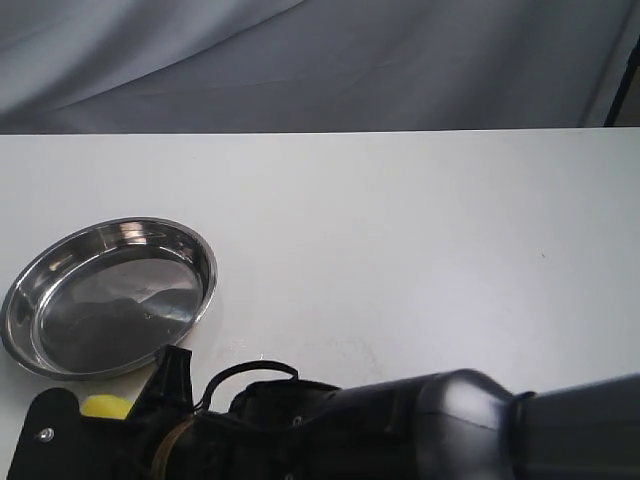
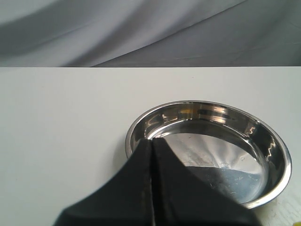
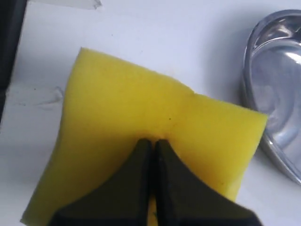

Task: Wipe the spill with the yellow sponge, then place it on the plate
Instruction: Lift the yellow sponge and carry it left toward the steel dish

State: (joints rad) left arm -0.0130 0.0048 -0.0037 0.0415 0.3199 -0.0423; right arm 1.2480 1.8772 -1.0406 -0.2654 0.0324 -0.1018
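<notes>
Item 1: my right gripper [image 3: 153,141], fingers pressed together, pinching the yellow sponge [image 3: 141,108], whose foam puckers at the tips.
Item 2: that sponge, above the white table [image 1: 400,230] just beside the plate [image 1: 60,345], not on it.
Item 3: my left gripper [image 2: 153,143], fingers closed on nothing, in the air in front of the plate.
</notes>
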